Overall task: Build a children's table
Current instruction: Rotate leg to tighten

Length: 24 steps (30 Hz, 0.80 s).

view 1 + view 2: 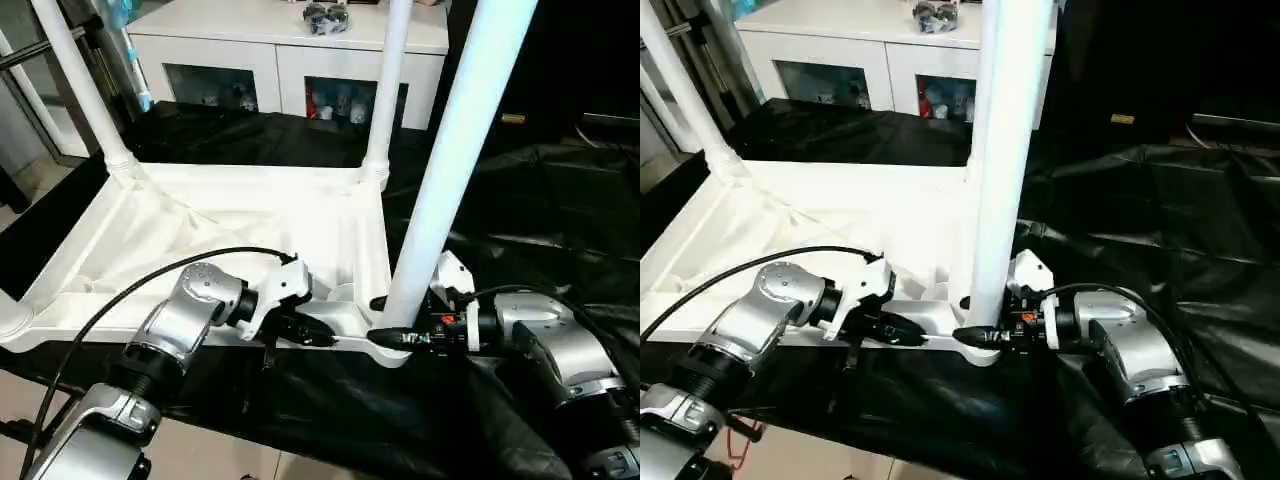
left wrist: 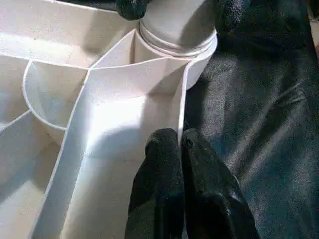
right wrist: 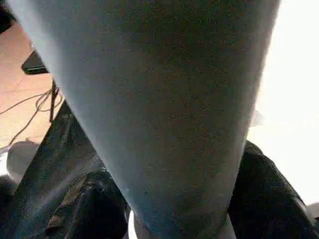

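A white tapered leg stands right before the right gripper, broad across the picture and narrowing towards the fingers. Two black fingers flank its narrow end, one on either side, close against the tube. Beyond the leg to one side lie black cloth, a tan floor and thin cables.

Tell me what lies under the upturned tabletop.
A black sheet lies under the tabletop, showing beyond its rim and draping the near edge. Whatever supports the sheet is covered, as is anything beneath the tabletop's middle.
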{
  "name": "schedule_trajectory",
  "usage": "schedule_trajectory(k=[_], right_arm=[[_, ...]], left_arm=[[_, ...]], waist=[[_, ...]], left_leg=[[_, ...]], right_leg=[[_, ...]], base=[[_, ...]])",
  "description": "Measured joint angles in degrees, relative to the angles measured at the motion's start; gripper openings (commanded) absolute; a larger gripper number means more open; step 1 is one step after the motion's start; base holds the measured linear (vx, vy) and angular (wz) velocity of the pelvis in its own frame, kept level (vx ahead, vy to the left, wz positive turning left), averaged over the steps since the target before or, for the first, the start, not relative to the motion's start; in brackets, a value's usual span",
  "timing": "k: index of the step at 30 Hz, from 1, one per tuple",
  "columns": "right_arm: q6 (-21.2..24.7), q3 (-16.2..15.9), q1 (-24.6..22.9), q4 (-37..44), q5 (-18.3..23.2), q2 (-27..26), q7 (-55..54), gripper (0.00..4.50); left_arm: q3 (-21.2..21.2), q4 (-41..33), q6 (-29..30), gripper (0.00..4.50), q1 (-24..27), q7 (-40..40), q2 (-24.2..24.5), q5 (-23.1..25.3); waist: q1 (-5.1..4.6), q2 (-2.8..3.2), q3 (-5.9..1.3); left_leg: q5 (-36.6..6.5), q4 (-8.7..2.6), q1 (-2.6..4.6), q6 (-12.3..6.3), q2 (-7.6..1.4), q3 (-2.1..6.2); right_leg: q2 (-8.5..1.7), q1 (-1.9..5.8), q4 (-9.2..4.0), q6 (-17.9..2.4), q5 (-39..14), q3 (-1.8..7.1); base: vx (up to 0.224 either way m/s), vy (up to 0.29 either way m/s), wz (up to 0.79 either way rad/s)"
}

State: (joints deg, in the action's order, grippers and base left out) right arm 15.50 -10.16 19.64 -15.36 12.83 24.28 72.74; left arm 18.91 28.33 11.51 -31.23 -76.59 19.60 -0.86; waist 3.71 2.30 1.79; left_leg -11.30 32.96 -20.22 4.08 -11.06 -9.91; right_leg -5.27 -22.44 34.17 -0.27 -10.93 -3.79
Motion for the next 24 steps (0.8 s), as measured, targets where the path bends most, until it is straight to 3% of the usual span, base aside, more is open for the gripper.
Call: schedule_trajectory(k=[3,7,14,15,16,17,24], right_arm=[[-0.3,3.0,-0.1,-2.1,-1.1,-3.9,-7.4,2.16],[-2.4,6.1,2.9,-8.1,-3.5,-9.2,-20.5,2.12],[-3.1,9.6,8.0,-15.2,-7.4,-17.6,-42.4,2.09],[-3.2,9.9,8.4,-15.8,-7.8,-18.2,-43.8,2.09],[-3.5,10.0,8.8,-16.3,-8.1,-18.6,-44.6,2.62],[-3.7,10.3,9.2,-16.7,-8.2,-18.9,-44.8,2.76],[-4.4,10.3,8.6,-15.7,-8.1,-18.6,-41.9,3.02]], left_arm=[[-1.8,0.8,2.2,0.0,-0.1,4.9,-1.9,0.8],[-3.6,1.9,5.2,0.0,-0.7,13.4,-5.3,1.7],[-5.8,2.0,9.6,0.0,-0.9,25.4,-11.0,3.1],[-5.8,2.0,9.8,0.0,-0.9,26.3,-11.4,3.2],[-5.8,1.9,9.9,0.0,-0.9,26.7,-11.5,3.2],[-5.8,1.7,9.9,0.0,-0.9,26.9,-11.6,3.2],[-5.3,1.2,8.2,0.0,-0.8,24.8,-10.5,3.3]], waist=[[-0.27,-0.2,0.03],[-1.83,-0.01,-0.1],[-3.38,-0.02,-0.16],[-3.47,-0.08,-0.18],[-3.51,-0.07,-0.2],[-3.53,-0.07,-0.2],[-3.65,-0.3,-0.11]], left_leg=[[0.0,0.04,0.29,0.0,0.0,0.02],[0.0,0.19,0.41,-0.01,0.05,0.03],[0.0,0.17,0.68,-0.01,0.07,0.1],[0.0,0.15,0.68,-0.01,0.07,0.1],[0.0,0.13,0.68,-0.01,0.07,0.1],[0.0,0.12,0.66,-0.01,0.07,0.11],[0.0,-0.03,0.4,0.01,0.05,0.11]], right_leg=[[0.0,0.26,0.04,0.0,0.0,0.01],[-0.01,0.36,-0.09,0.3,-0.2,0.09],[0.0,0.51,-0.11,0.3,-0.2,0.04],[0.0,0.51,-0.12,0.3,-0.2,0.05],[0.0,0.51,-0.12,0.4,-0.2,0.05],[0.0,0.5,-0.13,0.4,-0.2,0.04],[0.02,0.31,-0.16,0.3,-0.2,0.01]], base=[[0.0,0.0,0.0],[0.0,0.0,0.0],[0.0,0.0,0.0],[0.0,0.0,0.0],[0.0,0.0,0.0],[0.0,0.0,0.0],[0.0,0.0,0.0]])
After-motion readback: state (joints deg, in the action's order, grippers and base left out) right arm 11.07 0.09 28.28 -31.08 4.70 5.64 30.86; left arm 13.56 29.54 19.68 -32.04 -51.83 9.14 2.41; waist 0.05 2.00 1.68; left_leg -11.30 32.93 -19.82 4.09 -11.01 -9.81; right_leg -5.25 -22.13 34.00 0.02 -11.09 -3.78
